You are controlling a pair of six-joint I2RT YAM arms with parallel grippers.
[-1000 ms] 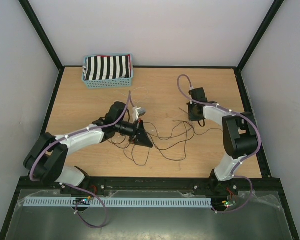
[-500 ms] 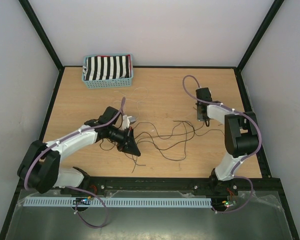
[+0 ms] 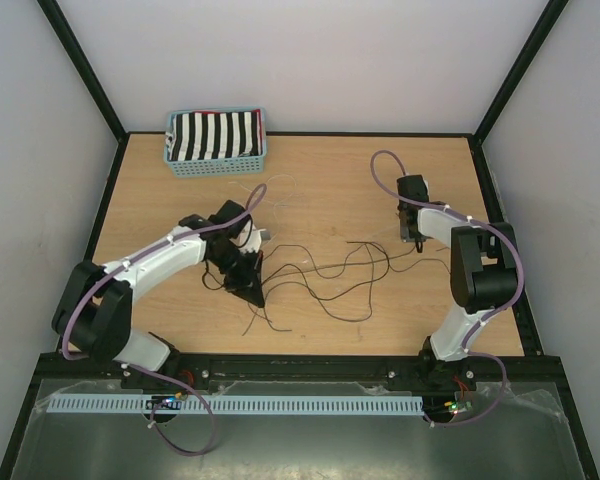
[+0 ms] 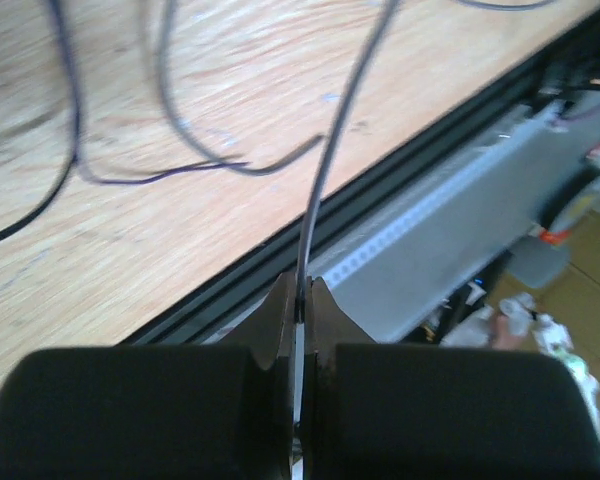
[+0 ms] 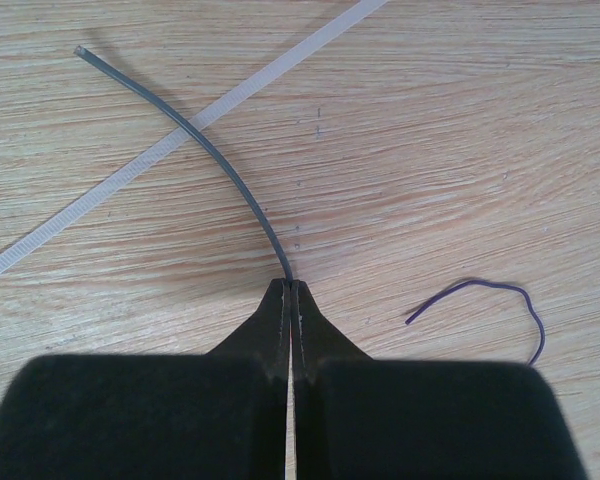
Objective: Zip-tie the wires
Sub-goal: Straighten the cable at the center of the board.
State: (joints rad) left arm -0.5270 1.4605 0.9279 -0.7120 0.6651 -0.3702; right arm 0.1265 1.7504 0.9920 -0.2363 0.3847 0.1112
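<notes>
While both grippers are clamped on wires (image 3: 330, 276), the rest of the tangle sprawls mid-table (image 3: 180, 205).
My left gripper (image 4: 298, 292) is pinched shut on one dark strand (image 4: 332, 150) near the front edge. My right gripper (image 5: 290, 290) is closed on the end of a grey strand (image 5: 194, 126), which crosses a pale zip tie (image 5: 100, 195) lying flat on the wood. Loose loops lie between my arms.

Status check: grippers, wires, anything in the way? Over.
Left gripper shut on one of the wires. Right gripper shut on another. Wires loose, untied. Zip tie unused, crossing right's strand.
</notes>
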